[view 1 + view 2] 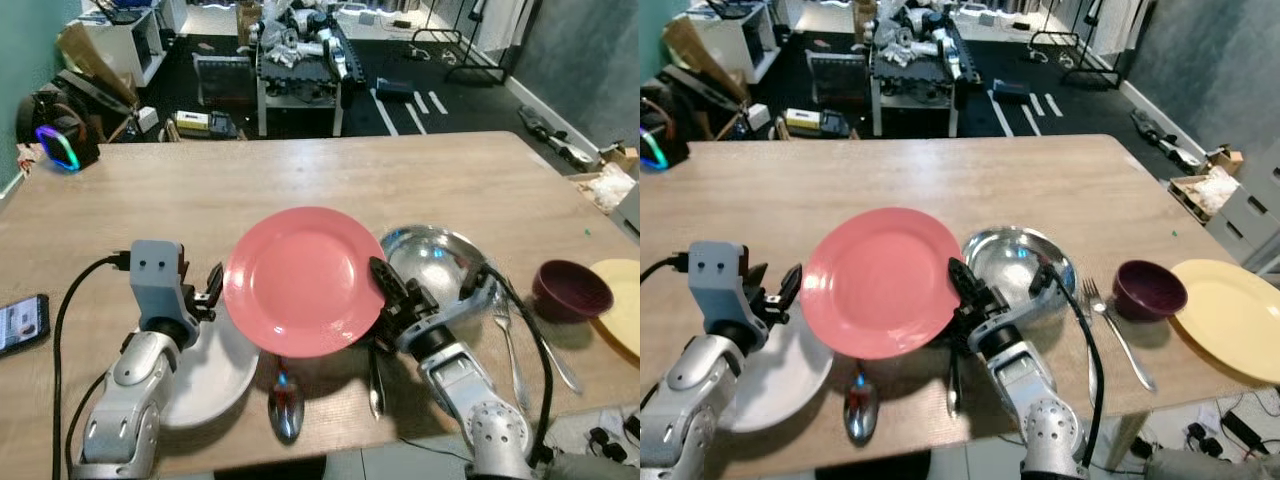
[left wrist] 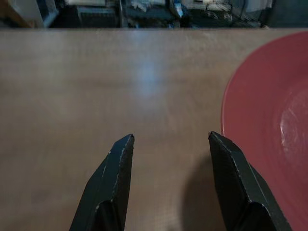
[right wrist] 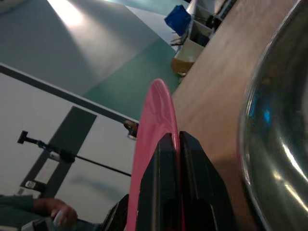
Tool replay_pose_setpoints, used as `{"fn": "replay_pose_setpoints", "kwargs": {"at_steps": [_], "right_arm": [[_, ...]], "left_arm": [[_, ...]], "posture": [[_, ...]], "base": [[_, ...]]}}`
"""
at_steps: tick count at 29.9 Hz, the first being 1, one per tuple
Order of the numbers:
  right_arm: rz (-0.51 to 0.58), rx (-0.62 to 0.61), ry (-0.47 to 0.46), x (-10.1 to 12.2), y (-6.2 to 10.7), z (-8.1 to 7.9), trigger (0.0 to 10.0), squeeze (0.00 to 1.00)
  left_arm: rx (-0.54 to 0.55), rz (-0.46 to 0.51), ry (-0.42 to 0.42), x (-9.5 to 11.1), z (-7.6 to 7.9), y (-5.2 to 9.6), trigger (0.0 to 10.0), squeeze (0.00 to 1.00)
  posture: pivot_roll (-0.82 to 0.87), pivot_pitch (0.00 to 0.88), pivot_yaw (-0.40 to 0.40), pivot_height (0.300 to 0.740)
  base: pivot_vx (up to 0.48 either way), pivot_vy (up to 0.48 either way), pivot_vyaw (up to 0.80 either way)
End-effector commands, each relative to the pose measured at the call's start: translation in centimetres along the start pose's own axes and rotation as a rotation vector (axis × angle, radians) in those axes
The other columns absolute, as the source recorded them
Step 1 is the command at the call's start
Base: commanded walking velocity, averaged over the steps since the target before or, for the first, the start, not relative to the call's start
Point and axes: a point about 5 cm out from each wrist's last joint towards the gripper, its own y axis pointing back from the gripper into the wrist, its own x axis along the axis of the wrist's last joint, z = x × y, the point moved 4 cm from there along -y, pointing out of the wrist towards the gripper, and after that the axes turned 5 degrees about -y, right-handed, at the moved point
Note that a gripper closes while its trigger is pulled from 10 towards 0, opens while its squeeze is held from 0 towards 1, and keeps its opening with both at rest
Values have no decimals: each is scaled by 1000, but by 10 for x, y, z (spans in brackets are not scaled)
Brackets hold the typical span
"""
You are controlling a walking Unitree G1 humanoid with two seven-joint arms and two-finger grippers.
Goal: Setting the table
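Over the matte wooden table (image 1: 300,170), the right claw (image 1: 385,290) pinches a glossy round pink plate (image 1: 295,280); left claw (image 2: 171,149) spread.

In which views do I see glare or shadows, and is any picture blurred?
Left eye view: sharp, glare on the steel bowl, a shadow under the pink plate. Left wrist view: a soft sheen on the table, left gripper fingertips slightly soft. Right wrist view: reflections in the bowl.

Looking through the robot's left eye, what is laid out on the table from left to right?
Phone → white plate → pink plate held up by the right hand → steel bowl → fork → maroon bowl → yellow plate.
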Motion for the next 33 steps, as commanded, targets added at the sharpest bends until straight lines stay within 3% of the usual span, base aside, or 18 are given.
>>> {"fn": "replay_pose_setpoints", "kwargs": {"at_steps": [1,24,28,29,30,32,33], "right_arm": [[-7,3,-47,-10,1,1,10000,0],[-15,-2,-35,-11,2,1,10000,0],[-4,35,8,-4,-4,-12,10000,0],[11,85,22,3,-12,-28,10000,0],[11,85,22,3,-12,-28,10000,0],[5,146,45,6,-25,-51,10000,0],[5,146,45,6,-25,-51,10000,0]], "left_arm": [[-42,-10,-13,-3,10,2,10000,0],[-38,-16,-19,-4,9,2,10000,0],[-36,-15,-20,-4,8,3,10000,0],[-33,-13,-22,-3,6,4,10000,0],[-33,-13,-22,-3,6,4,10000,0],[-27,-7,-28,0,2,4,10000,0],[-27,-7,-28,0,2,4,10000,0]], "posture": [[54,32,33,740],[51,35,33,740],[54,36,35,740],[56,35,34,740],[56,35,34,740],[64,32,31,740],[64,32,31,740]], "base": [[0,0,0],[0,0,0],[0,0,0],[0,0,0],[0,0,0],[0,0,0],[0,0,0]]}}
